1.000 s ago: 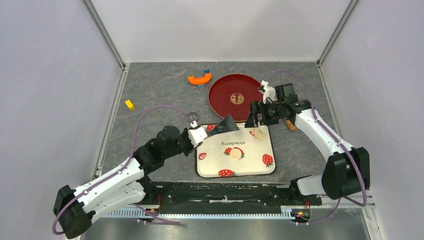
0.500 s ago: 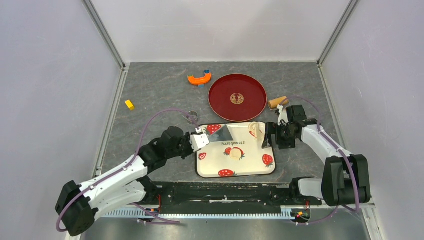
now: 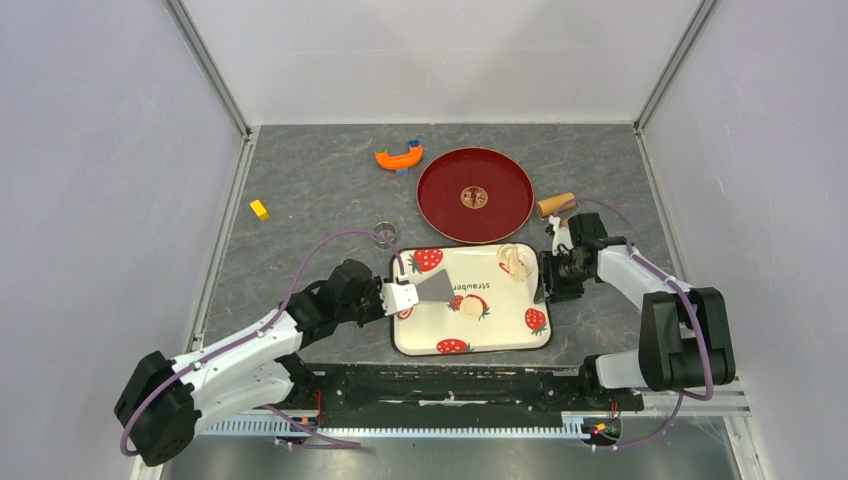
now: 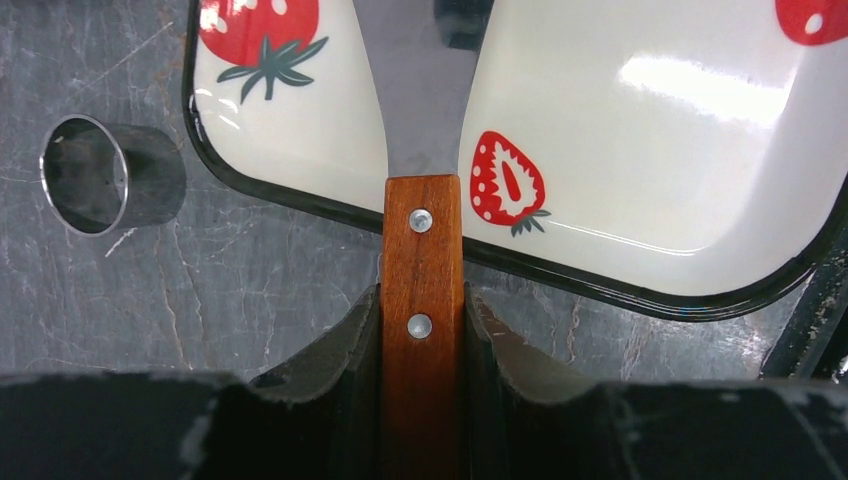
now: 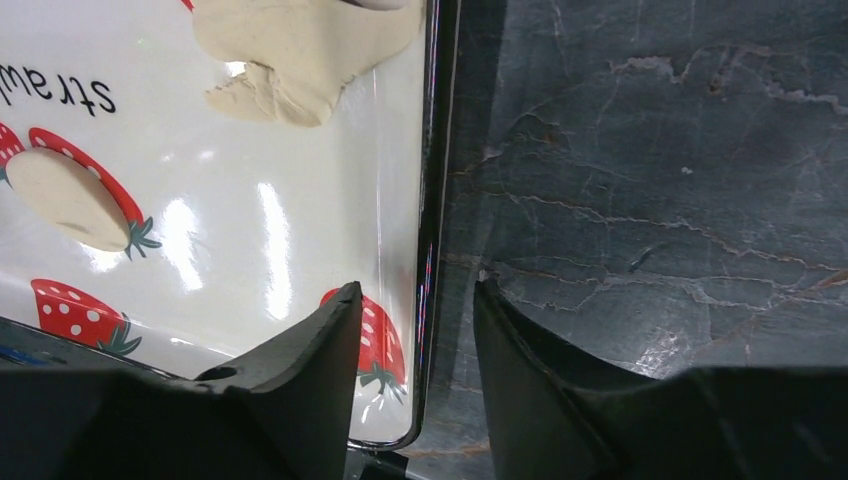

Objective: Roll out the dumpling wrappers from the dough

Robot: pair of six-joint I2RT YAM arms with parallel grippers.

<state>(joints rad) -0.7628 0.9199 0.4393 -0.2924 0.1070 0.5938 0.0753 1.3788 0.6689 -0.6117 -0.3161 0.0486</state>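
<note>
Partway, by the look of it. Tray: one ragged lump of dough near its far right corner. Oval dough sits mid-tray on a strawberry print, thickness unclear. Roller lies on the table beside the plate, unheld. Left gripper is clamped on the scraper handle, blade over the tray's left part, short of the dough. Right gripper has its jaws apart, straddling the tray's right rim, not visibly pinching it. Likely left to do: roll the oval, even out the ragged lump.
</note>
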